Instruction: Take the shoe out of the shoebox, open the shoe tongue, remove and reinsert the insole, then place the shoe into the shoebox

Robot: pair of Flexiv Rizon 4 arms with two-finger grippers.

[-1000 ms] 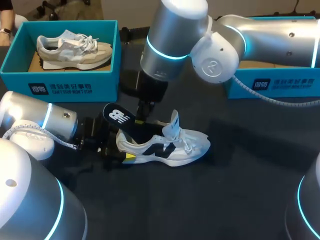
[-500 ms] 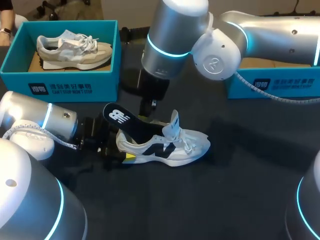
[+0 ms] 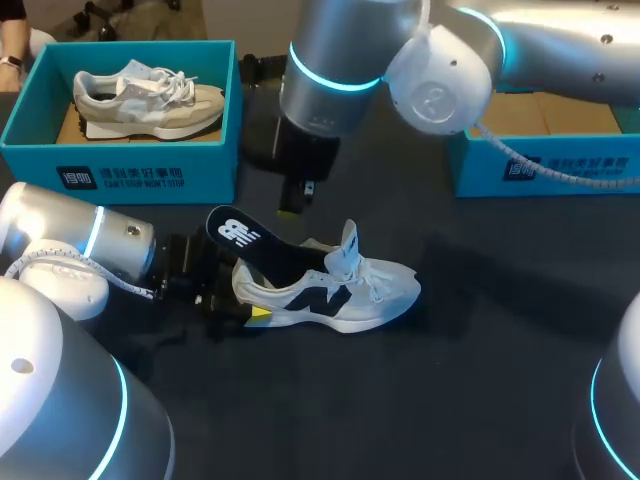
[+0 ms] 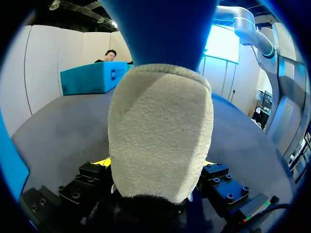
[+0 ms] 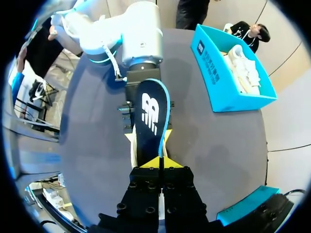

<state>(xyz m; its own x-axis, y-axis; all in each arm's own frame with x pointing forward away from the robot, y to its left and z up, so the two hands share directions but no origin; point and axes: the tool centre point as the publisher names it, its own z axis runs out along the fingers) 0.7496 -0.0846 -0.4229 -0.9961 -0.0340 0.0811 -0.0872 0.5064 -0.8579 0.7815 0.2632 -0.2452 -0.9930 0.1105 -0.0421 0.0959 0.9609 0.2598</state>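
Observation:
A white shoe [image 3: 340, 288] with a dark side logo lies on the black table, toe to the right, tongue pulled up. Its dark insole [image 3: 247, 240] sticks up out of the heel end. My left gripper [image 3: 222, 297] is shut on the shoe's heel. In the left wrist view the grey heel [image 4: 160, 136] fills the space between the yellow tips, with the insole's blue underside [image 4: 160, 29] above it. My right gripper [image 3: 291, 205] hangs above the insole, shut and holding nothing. From the right wrist the shut tips [image 5: 159, 163] point down at the insole [image 5: 151, 116].
A teal shoebox [image 3: 120, 150] at the back left holds a grey shoe [image 3: 145, 95]. A second teal box [image 3: 545, 165] stands at the back right, partly behind my right arm. The first box [image 5: 228, 73] also shows in the right wrist view.
My right gripper has risen off the insole toward the back and its fingers have closed. The insole stays sticking out of the shoe. The left arm has not moved.

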